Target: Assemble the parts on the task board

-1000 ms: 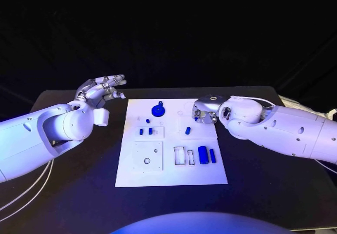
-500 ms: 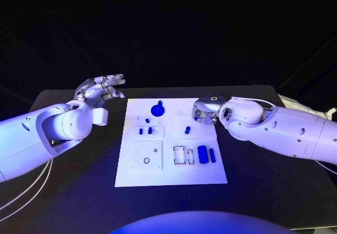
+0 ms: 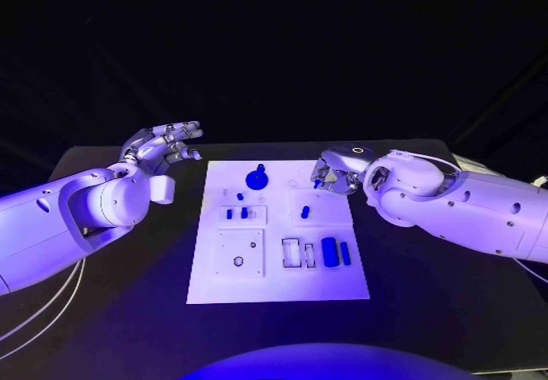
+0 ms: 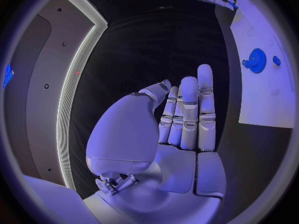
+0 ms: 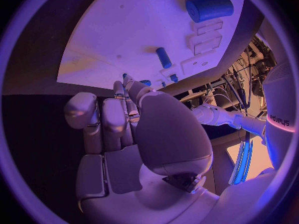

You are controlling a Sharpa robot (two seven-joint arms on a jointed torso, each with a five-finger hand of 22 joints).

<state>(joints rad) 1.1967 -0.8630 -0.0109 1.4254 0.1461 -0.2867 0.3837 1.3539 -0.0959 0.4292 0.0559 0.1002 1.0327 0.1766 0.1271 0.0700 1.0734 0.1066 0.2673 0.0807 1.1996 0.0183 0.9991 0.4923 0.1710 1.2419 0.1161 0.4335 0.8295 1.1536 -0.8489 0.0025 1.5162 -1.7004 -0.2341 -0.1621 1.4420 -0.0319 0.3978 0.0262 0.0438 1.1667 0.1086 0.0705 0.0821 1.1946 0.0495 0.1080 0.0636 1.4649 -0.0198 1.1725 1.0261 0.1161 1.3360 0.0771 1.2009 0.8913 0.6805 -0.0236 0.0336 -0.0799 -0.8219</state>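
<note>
Board (image 3: 279, 277) white, on black table (image 3: 434, 301). Gear (image 3: 257, 179) near board's far edge deep blue. Thick cylinder (image 3: 329, 251) by right edge blue; slim bar (image 3: 345, 252) just beside it also blue. Small peg (image 3: 305, 211) mid-board blue; two tiny pegs (image 3: 237, 213) toward left edge blue. Left hand (image 3: 163, 144) silver on white arm. Right hand (image 3: 332, 172) silver, white arm.

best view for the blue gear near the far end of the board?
Head view: the blue gear lies unobstructed on the task board, seen from above. Left wrist view shows it small and warped near the rim. In the right wrist view I can't make it out.
</note>
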